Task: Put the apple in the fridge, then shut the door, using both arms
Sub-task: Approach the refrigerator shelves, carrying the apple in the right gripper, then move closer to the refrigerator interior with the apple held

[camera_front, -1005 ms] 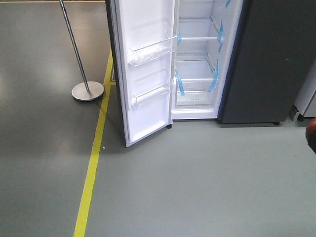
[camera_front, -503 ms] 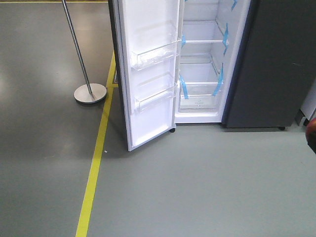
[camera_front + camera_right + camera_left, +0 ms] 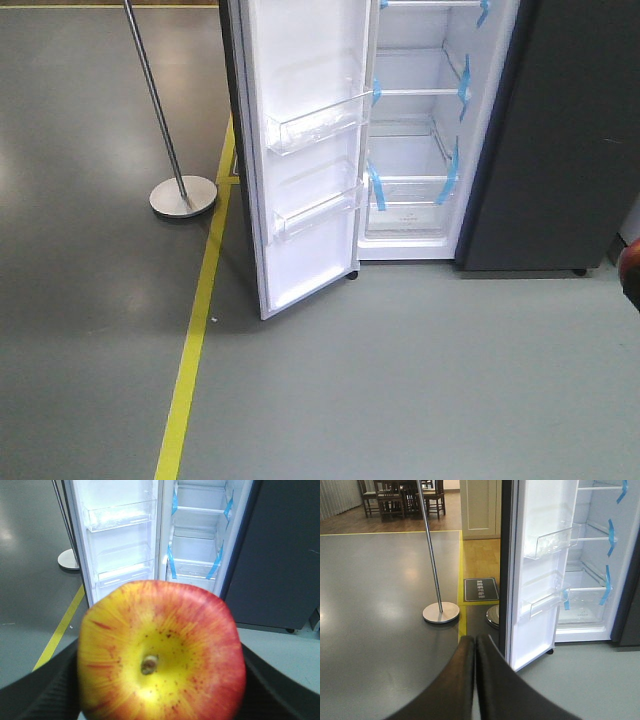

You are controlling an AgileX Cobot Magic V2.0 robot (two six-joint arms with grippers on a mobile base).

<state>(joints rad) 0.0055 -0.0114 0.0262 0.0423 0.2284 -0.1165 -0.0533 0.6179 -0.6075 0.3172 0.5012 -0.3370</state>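
Note:
The apple, red with a yellow centre, fills the right wrist view stem end toward the camera. My right gripper is shut on it, one black finger on each side. In the front view only a red sliver of the apple shows at the right edge. The fridge stands ahead with its white interior showing, clear shelves marked with blue tape. Its door is swung wide open to the left. My left gripper is shut on nothing and faces the door edge.
A metal pole on a round base stands left of the door, beside a yellow floor line. A second round base and a dark floor sign lie behind the door. The fridge's dark grey right half is closed.
The fridge and door sit lower and slightly larger in the front view, so the view has drawn nearer to them. The apple sliver stays at the right edge.

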